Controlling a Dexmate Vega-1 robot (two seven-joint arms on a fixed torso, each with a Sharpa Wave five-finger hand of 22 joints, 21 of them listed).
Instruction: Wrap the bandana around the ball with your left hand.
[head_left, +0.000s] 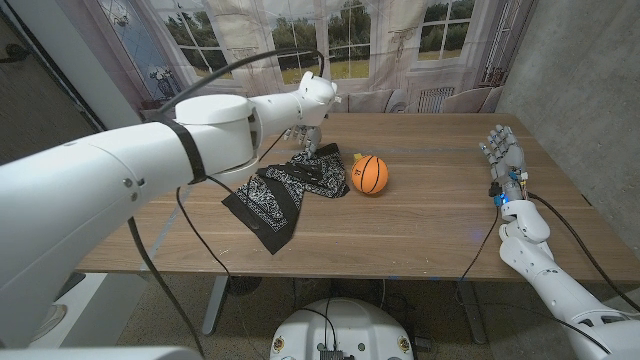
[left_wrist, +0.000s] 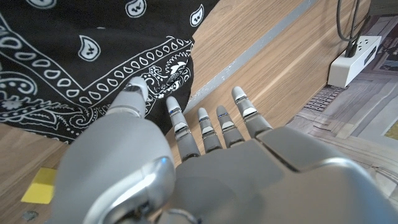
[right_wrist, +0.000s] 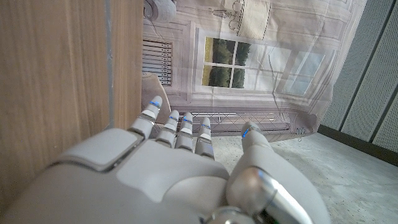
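My left hand (left_wrist: 205, 155), fingers spread and holding nothing, hovers at the bandana's (head_left: 285, 190) far edge; the ball (head_left: 370, 174) lies just right of the cloth on the surface (head_left: 430, 215).

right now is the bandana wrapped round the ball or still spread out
Spread out, not wrapped: the bandana lies rumpled on the table, and the ball sits bare at its edge.

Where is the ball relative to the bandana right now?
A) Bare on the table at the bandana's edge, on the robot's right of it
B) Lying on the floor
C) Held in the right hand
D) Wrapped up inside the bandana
A: in the head view the orange ball sits uncovered on the table beside the bandana, on the side toward the right hand.
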